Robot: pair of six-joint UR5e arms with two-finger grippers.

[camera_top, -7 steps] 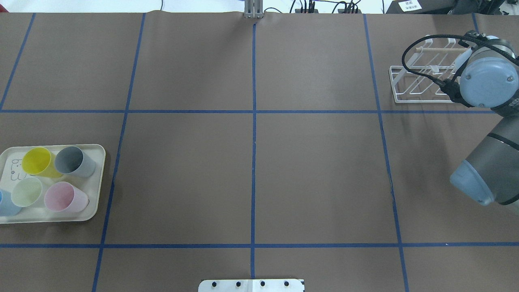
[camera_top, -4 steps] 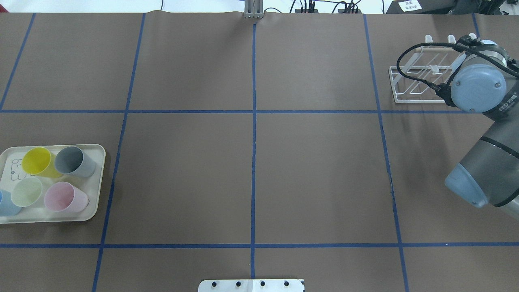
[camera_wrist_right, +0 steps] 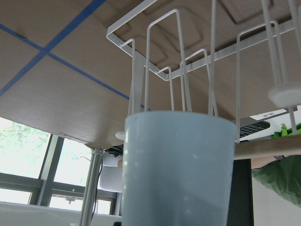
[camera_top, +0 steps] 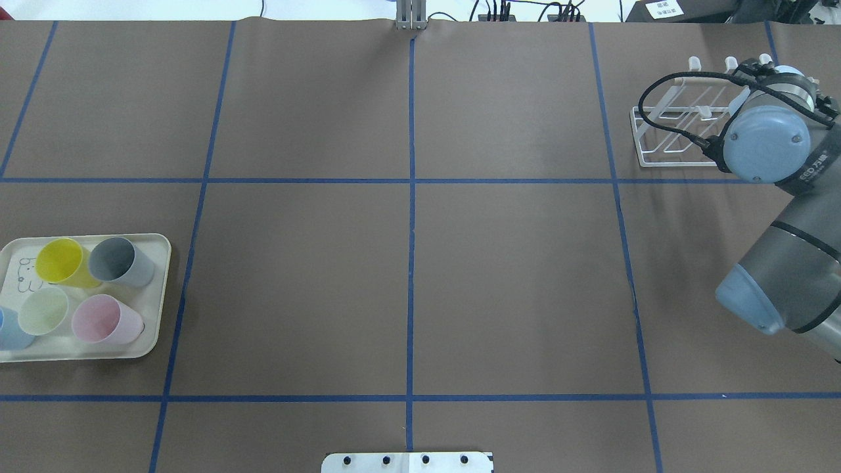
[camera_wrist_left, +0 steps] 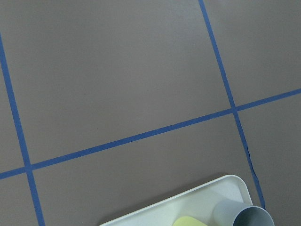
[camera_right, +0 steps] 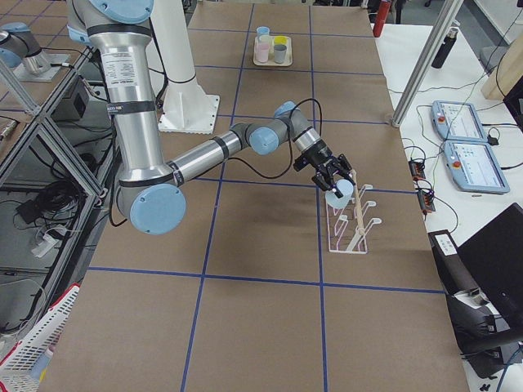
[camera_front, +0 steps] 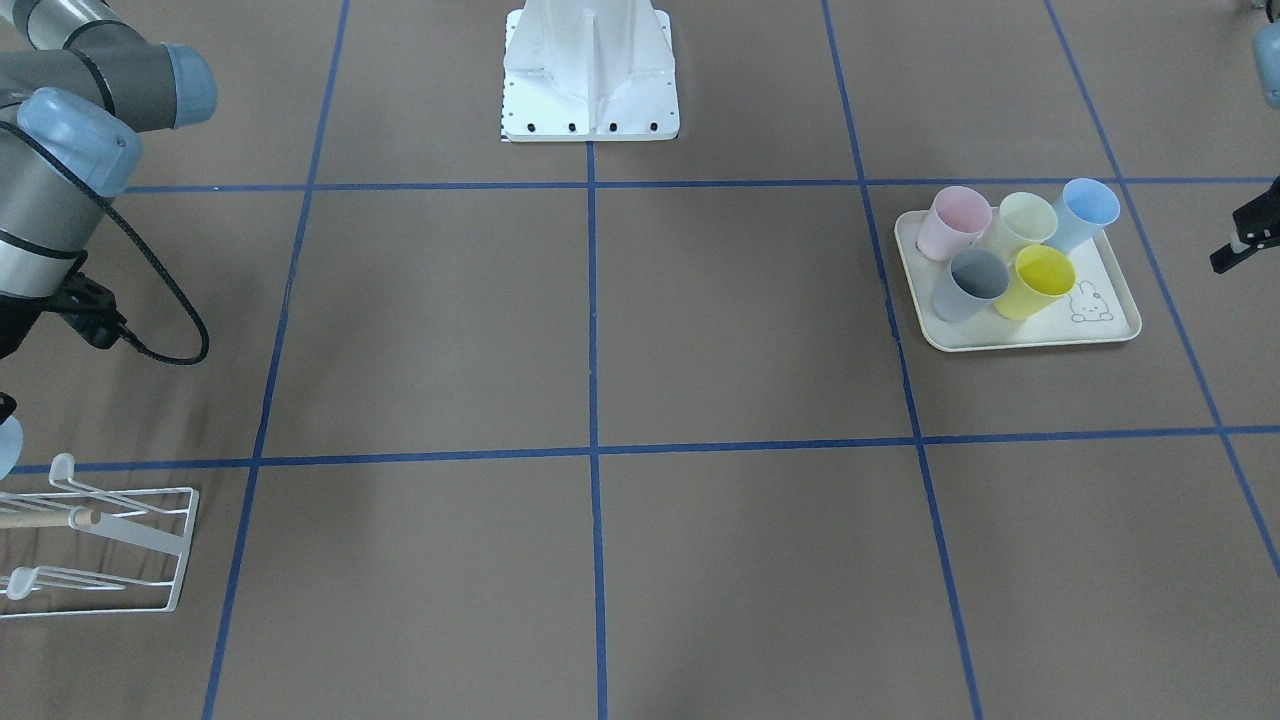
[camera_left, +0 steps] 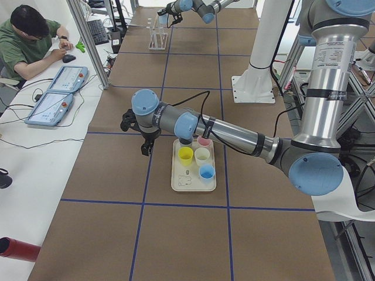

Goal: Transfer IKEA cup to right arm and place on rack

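Observation:
My right gripper [camera_right: 333, 181] is shut on a pale blue cup [camera_right: 339, 190] and holds it tilted just above the near end of the white wire rack [camera_right: 351, 224]. In the right wrist view the cup [camera_wrist_right: 178, 174] fills the foreground, with the rack's prongs [camera_wrist_right: 146, 66] right behind it. From overhead my right wrist [camera_top: 765, 141] hides the gripper beside the rack [camera_top: 670, 162]. My left gripper [camera_left: 145, 149] hangs just beyond the cream tray [camera_left: 179, 184]. It shows at the edge of the front view [camera_front: 1240, 245]. It is open.
The cream bunny tray [camera_top: 154, 289] holds yellow [camera_top: 62, 263], grey [camera_top: 118, 259], pale green [camera_top: 43, 310], pink [camera_top: 105, 320] and blue [camera_top: 10, 328] cups. The right arm's thick black cable [camera_top: 657, 98] loops over the rack. An operator [camera_left: 29, 41] sits at a side table.
My right wrist has come down a little over the rack's right end. The tray and its cups have not moved.

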